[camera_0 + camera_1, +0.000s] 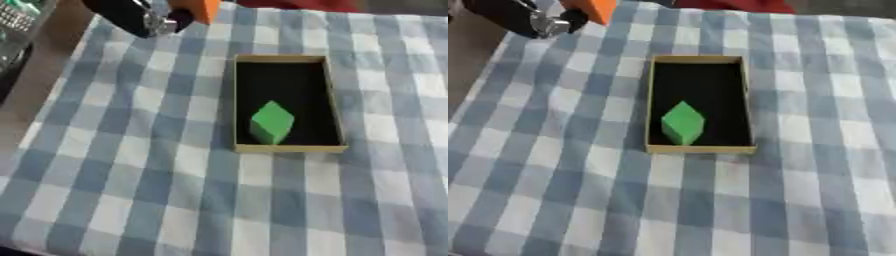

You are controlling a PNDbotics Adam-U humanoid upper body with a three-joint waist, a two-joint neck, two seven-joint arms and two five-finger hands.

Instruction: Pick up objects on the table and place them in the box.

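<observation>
Holding the orange block (pixel 199 9) clamped in my left fingers (pixel 166 21) at the far left — the box (pixel 289 148) lies nearer and rightward, its long axis running near-to-far.

Only a small part of the robot shows, at the upper left corner in both views. It is the left hand (pixel 140 17), a dark, almost black, rounded shape with a smooth surface. Near its lower edge there is a small silver metal part that shines a little, like a joint. The details of the fingers are too blurred to make out
</observation>
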